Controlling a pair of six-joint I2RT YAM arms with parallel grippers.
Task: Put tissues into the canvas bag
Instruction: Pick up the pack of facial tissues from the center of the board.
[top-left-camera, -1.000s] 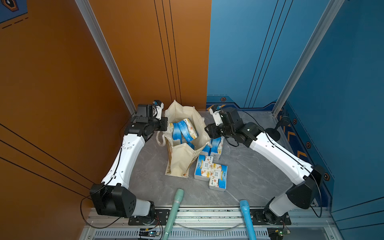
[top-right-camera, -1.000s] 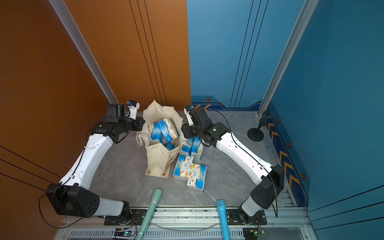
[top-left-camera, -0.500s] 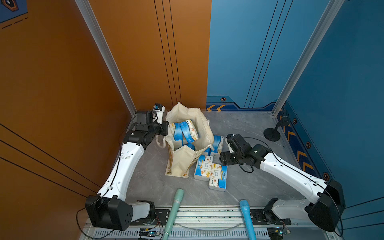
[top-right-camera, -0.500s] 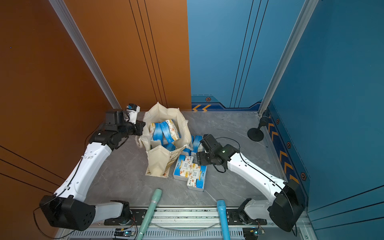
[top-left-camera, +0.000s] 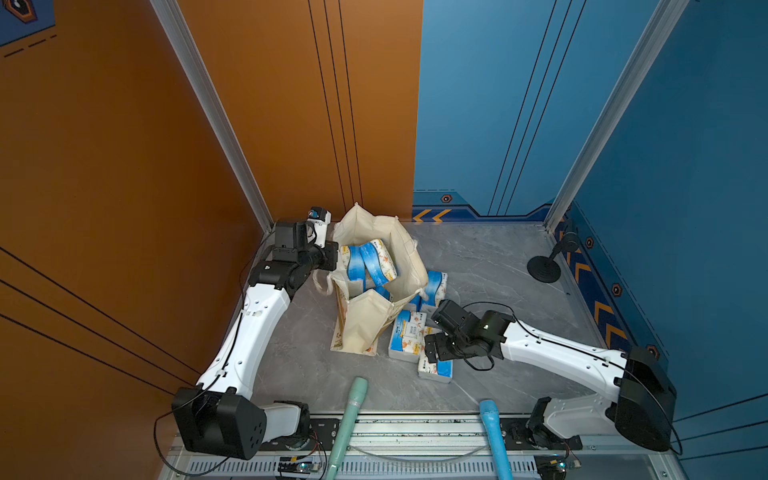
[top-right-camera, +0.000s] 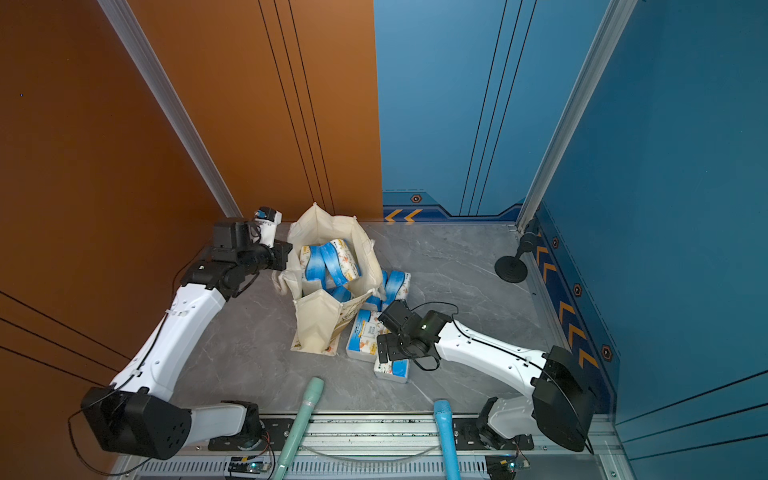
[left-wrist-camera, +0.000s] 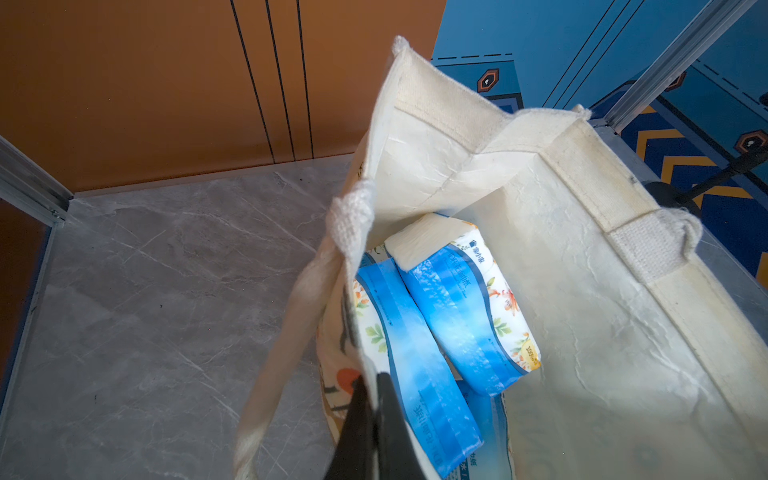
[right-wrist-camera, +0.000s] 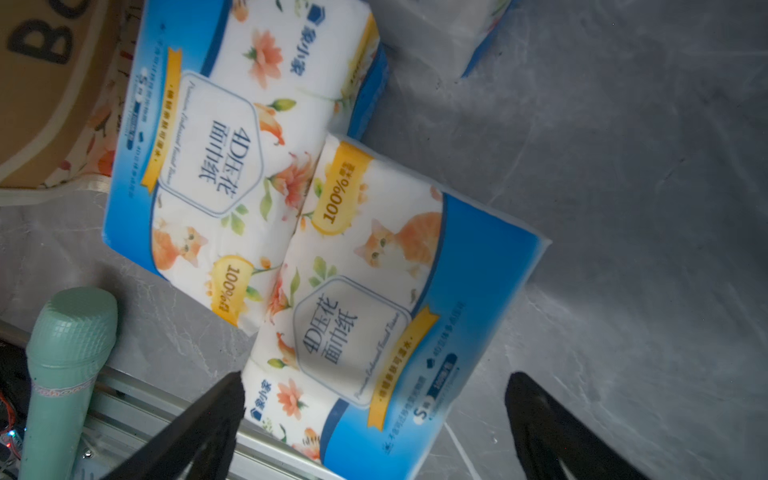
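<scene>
"What sort of place is this?"

"A robot lab cell. Orange panels (top-left-camera: 104, 166) and blue panels (top-left-camera: 478, 104), framed by aluminium posts (top-left-camera: 199, 95), enclose a grey marbled surface (top-left-camera: 490, 266)."

"What else shows it?"

"The left arm (top-left-camera: 249, 328) and right arm (top-left-camera: 557, 353) sit on a metal rail (top-left-camera: 415, 428), beside a bare circuit board (top-left-camera: 297, 465)."

Bag: the canvas bag (top-left-camera: 399, 249) stands rear-left on my table (top-left-camera: 498, 270).
Inside it: tissues (top-left-camera: 368, 259).
To its right: loose packs (top-left-camera: 405, 336), beneath my right gripper (right-wrist-camera: 376, 378).

Cream canvas bag (top-left-camera: 365, 328); tissues (right-wrist-camera: 374, 291) blue-and-white, orange flowers, ginger cats, yellow banners; table (top-left-camera: 498, 266) grey marbled.
</scene>
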